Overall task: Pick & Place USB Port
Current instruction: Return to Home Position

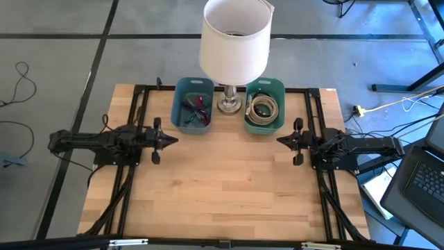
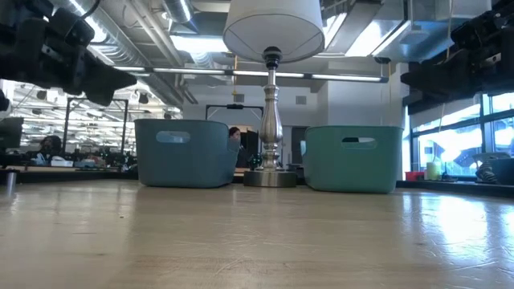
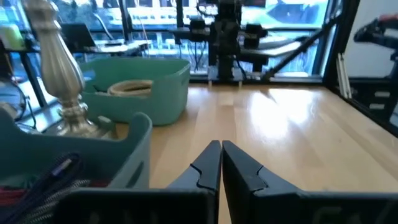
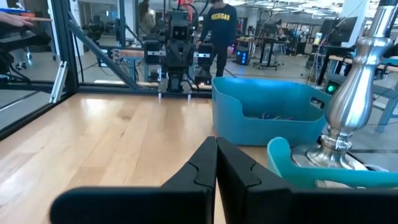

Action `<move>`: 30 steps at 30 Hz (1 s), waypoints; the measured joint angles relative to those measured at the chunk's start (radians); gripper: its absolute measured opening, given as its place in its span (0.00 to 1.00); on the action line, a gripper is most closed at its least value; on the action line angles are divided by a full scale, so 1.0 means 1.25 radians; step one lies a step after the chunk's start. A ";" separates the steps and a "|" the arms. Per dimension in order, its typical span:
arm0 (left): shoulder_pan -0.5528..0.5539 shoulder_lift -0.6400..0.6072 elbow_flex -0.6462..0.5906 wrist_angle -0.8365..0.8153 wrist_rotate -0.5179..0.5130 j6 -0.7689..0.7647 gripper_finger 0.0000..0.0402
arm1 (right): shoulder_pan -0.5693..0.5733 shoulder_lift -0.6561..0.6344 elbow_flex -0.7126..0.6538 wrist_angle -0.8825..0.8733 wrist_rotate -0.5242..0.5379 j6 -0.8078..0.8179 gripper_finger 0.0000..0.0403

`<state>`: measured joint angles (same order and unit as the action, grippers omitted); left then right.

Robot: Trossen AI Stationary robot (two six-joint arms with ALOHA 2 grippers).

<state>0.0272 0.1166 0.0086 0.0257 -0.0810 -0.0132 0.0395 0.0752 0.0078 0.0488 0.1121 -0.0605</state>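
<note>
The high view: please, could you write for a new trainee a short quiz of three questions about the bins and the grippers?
1. True or false: the left gripper or the right gripper holds a cable.
2. What stands between the blue bin and the green bin? A) a lamp B) a cup C) nothing
3. Fill in: the coiled beige cable lies in the ____ bin.
Key: 1 false, both are shut and empty; 2 A; 3 green.
</note>
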 joint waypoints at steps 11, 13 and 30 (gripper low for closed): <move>0.047 -0.028 0.000 0.001 -0.001 0.000 0.01 | 0.000 -0.060 0.000 0.004 0.000 0.000 0.02; 0.053 -0.028 0.000 0.001 -0.002 0.000 0.02 | 0.000 -0.059 0.000 0.001 0.000 0.000 0.02; 0.059 -0.027 0.000 0.000 -0.002 0.000 0.02 | 0.000 -0.059 0.000 -0.001 0.000 0.000 0.02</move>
<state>0.1005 0.0826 0.0086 0.0263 -0.0830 -0.0132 0.0395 0.0013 0.0078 0.0479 0.1123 -0.0601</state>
